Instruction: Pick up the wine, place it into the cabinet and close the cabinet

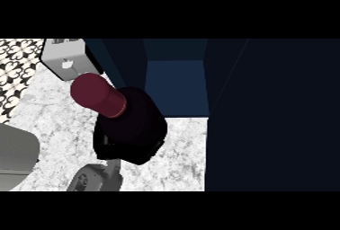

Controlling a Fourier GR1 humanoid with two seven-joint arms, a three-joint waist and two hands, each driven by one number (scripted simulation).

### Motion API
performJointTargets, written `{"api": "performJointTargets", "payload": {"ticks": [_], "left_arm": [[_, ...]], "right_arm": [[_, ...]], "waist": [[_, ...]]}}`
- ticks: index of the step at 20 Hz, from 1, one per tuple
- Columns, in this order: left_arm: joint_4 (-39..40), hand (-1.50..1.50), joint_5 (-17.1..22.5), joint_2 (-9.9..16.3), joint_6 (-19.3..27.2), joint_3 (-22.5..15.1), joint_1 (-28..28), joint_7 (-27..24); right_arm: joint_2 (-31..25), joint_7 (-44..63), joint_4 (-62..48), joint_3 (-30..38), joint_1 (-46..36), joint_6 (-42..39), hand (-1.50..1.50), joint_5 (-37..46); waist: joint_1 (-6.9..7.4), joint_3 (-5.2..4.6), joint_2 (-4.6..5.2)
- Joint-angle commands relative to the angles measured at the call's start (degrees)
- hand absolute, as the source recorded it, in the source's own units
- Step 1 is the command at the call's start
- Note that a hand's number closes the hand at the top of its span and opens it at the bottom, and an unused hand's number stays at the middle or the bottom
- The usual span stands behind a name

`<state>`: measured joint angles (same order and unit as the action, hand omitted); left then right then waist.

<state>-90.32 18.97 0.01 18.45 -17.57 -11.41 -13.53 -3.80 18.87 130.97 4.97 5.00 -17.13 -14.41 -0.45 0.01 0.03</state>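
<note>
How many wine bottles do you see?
1. The wine bottle is held in the robot's hand, in front of the open cabinet. Others may be hidden behind the cabinet door.

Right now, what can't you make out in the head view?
- Wine bottle: lower body hidden by the robot hand curled round it.
- Which robot hand this is: cannot tell.
- Cabinet interior: dark, contents unreadable.
- Cabinet door: cut off by the right edge.
- Grey shape at the left edge: cut off.

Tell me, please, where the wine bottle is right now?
In the head view, the wine bottle sits left of centre, held in the robot hand above the marble counter, just before the dark blue cabinet.
</note>
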Motion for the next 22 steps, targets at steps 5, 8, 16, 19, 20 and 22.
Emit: {"api": "performJointTargets", "payload": {"ticks": [5, 8, 16, 19, 20, 22], "left_arm": [[14.23, 1.50, -1.35, -0.01, 6.89, -4.53, -10.40, -3.15], [13.07, 1.50, -2.17, -0.01, 6.87, -3.24, -12.14, 0.72], [24.71, 1.50, 6.20, -0.01, 8.94, -7.33, -12.32, -10.80], [25.74, 1.50, 9.06, -0.01, 13.71, -10.98, -12.35, -12.30], [31.70, 1.50, 10.20, -0.01, 11.19, -9.54, -15.12, -15.44], [30.65, 1.50, 10.44, -0.01, 12.42, -8.17, -17.06, -12.18]], "right_arm": [[2.99, -5.49, -3.93, -3.96, 0.93, -0.44, -1.50, 6.39], [2.28, 0.63, 1.39, -3.59, -0.45, 2.15, -1.50, 3.88], [-0.50, -0.18, -1.86, 0.45, -2.65, 0.25, -1.50, 0.29], [2.36, -1.02, -1.01, -3.35, -1.00, 1.76, -1.50, 4.00], [1.34, -2.43, -2.48, -1.25, -0.26, 0.35, -1.50, 2.49], [0.71, -3.83, 0.62, -0.74, 4.78, -2.24, -1.50, 1.04]], "waist": [[-0.04, 0.00, 0.05], [0.12, -0.01, -0.04], [0.08, -0.01, 0.01], [0.09, -0.02, 0.00], [-0.14, -0.02, 0.07], [-0.28, -0.01, 0.01]]}}
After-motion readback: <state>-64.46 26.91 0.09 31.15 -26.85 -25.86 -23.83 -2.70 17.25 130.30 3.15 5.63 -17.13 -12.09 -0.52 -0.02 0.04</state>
